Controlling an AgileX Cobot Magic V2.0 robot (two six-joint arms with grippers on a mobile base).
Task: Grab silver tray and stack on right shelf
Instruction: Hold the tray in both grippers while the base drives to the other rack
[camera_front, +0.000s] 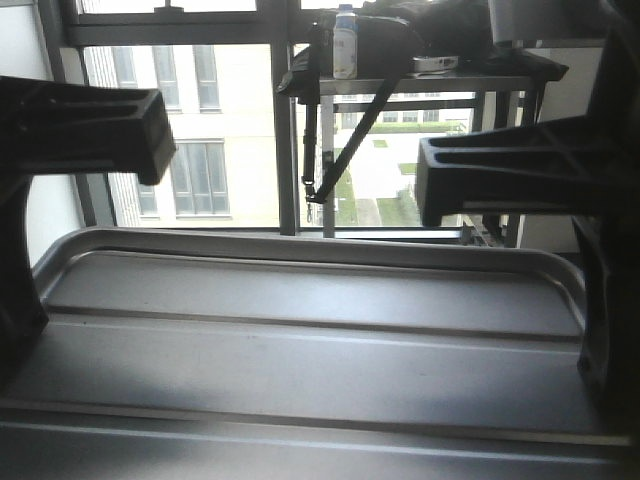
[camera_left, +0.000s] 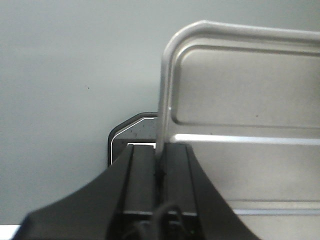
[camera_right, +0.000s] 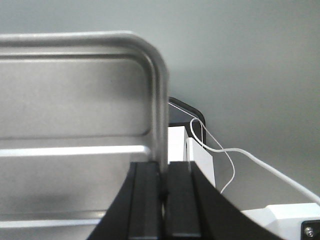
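The silver tray fills the lower half of the front view, held level and close to the camera, with its long raised ribs showing. My left gripper is shut on the tray's left rim. My right gripper is shut on the tray's right rim. In the front view both grippers show as black shapes at the tray's ends, the left gripper and the right gripper. The right shelf with white rollers is out of view.
Behind the tray is a window with dark frames. A high rack top at the upper right carries a white bottle and a dark bag; a strap hangs from it. A white cable runs below the right gripper.
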